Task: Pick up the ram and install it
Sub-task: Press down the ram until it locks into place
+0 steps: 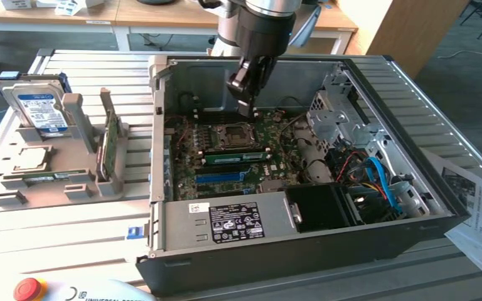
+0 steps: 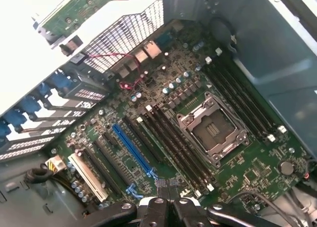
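One ram seated in exterior view; end effector empty, closed.

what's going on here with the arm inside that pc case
A robot arm's gripper hangs inside an open computer case, just above the motherboard by the empty CPU socket. Its fingers are shut with nothing between them. A green ram stick already sits in a slot beside the socket. Outside the case, a grey rack holds a hard drive and other parts.

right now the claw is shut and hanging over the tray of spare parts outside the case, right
Not quite. The claw is shut, but it hangs inside the open computer case, above the motherboard, not over the tray of spare parts. The exterior view shows it.
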`<state>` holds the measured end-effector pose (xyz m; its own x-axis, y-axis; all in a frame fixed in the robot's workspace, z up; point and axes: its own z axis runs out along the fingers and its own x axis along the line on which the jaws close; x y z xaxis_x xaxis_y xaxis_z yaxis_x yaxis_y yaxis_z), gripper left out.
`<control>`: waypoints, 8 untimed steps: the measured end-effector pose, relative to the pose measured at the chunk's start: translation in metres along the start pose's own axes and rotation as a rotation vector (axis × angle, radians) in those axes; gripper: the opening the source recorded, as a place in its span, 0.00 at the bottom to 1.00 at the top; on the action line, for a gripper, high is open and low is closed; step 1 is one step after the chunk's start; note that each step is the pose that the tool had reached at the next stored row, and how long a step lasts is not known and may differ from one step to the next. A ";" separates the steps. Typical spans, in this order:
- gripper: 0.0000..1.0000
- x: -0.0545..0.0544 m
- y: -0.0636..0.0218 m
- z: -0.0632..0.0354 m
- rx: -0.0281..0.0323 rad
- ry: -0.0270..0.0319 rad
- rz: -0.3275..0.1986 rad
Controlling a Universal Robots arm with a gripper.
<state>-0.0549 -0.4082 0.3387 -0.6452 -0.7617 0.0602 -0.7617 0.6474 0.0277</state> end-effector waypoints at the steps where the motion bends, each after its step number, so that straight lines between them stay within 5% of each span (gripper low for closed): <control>1: 0.11 0.000 0.0000 0.0000 -0.0006 -0.0003 0.010; 8: 0.11 0.000 0.0000 0.0000 -0.0045 -0.0021 0.074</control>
<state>-0.0550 -0.4082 0.3387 -0.6999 -0.7117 0.0601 -0.7115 0.7021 0.0277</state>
